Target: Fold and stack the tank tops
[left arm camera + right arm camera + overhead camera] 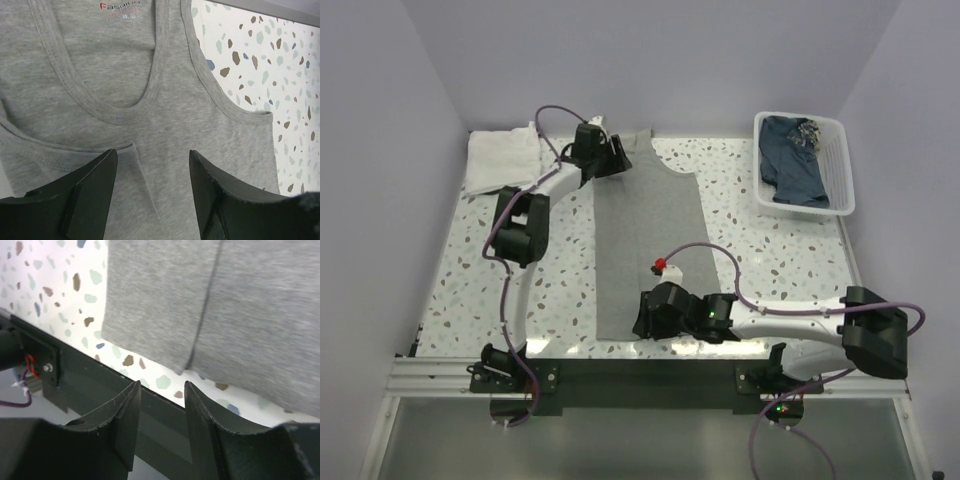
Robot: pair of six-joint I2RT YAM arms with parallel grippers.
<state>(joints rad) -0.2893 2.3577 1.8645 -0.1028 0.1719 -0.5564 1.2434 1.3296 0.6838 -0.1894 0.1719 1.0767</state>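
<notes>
The grey tank top [645, 240] lies flat on the speckled table, one side folded inward, neck at the far end. My left gripper [610, 155] hovers over its neck and shoulder straps, open, with nothing between the fingers. The left wrist view shows the gripper [152, 155] above the grey cloth [150, 100], with a folded-over edge under it. My right gripper [642, 318] is at the near hem, open and empty. In its wrist view the gripper [161, 387] sits just off the hem corner [185, 365], over the table's edge. A folded white tank top [500, 158] rests at the back left.
A white slatted basket [840, 150] at the back right holds dark blue cloth [792, 160]. The black mounting rail [650, 375] runs along the table's near edge. Purple walls close in the table's far and side edges.
</notes>
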